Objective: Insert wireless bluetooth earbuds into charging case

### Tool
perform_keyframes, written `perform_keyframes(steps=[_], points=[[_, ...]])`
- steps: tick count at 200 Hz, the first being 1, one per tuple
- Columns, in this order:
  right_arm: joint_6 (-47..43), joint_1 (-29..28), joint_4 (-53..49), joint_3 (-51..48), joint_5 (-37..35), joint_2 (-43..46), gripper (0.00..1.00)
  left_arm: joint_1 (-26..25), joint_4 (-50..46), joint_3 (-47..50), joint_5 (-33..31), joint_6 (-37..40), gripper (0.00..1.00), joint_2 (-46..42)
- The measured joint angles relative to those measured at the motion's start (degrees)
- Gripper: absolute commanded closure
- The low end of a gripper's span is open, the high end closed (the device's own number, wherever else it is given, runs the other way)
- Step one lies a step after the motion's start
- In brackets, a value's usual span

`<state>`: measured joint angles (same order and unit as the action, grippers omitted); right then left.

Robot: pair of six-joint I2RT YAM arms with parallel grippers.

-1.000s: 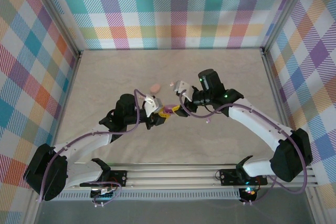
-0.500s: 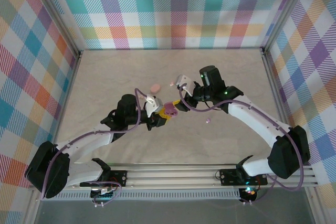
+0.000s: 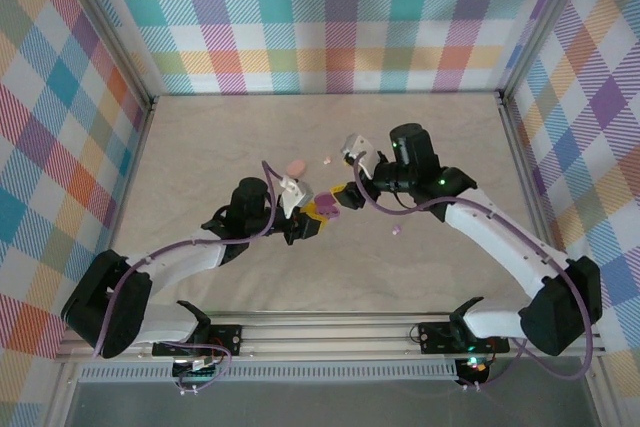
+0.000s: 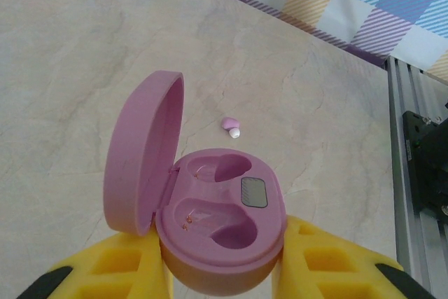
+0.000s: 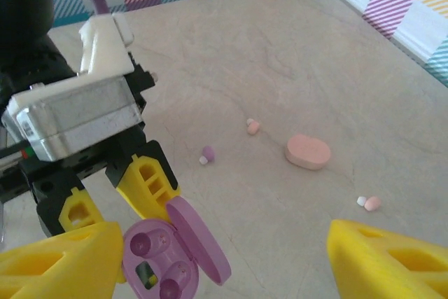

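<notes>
The left claw is clenched on the open purple case, whose two sockets are empty. The right claw hangs spread wide close by, holding nothing. On the table lie a purple earbud, a second purple earbud, two pink earbuds and one shut pink case.

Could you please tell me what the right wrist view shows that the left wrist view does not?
The right wrist view adds a closed pink case lying flat, two pink earbuds near it, and the left arm's camera housing. The left wrist view adds a metal rail and a clear look into the purple case's sockets, both empty. Both share the open purple case held in the left pincer, and a purple earbud each, perhaps not the same one.
</notes>
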<state>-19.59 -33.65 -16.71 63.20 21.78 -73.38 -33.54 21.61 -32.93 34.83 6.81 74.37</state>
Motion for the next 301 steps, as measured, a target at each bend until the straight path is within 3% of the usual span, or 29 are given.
perform_keyframes(steps=[28,50,86,116,156,199,301], points=[[11.52,1.68,-3.32,0.92,-7.28,0.31,0.27,0.76,-0.09,-0.11,-0.09,-0.04,0.97,0.20],[22.49,6.88,-9.57,4.04,-12.09,-1.57,0.33,1.46,-0.24,-0.76,-0.42,-0.02,0.97,0.22],[37.97,16.20,-13.25,0.44,-12.57,-2.75,0.46,1.84,-0.37,-1.09,-0.44,0.00,0.97,0.22],[46.34,20.44,-14.69,-6.19,-11.61,-3.69,0.54,1.88,-0.48,-1.09,-0.44,0.04,0.97,0.22],[48.26,21.49,-17.51,-7.43,-9.53,-11.39,0.61,1.88,-0.68,-1.09,-0.42,0.13,0.97,-0.11],[49.81,21.46,-17.25,-10.67,-7.58,-17.70,0.62,1.88,-0.72,-1.07,-0.42,0.48,0.97,-1.42],[48.46,15.89,-18.93,-7.52,-11.47,-24.24,0.55,1.88,-3.67,-0.85,-0.42,2.01,0.97,-3.54]])
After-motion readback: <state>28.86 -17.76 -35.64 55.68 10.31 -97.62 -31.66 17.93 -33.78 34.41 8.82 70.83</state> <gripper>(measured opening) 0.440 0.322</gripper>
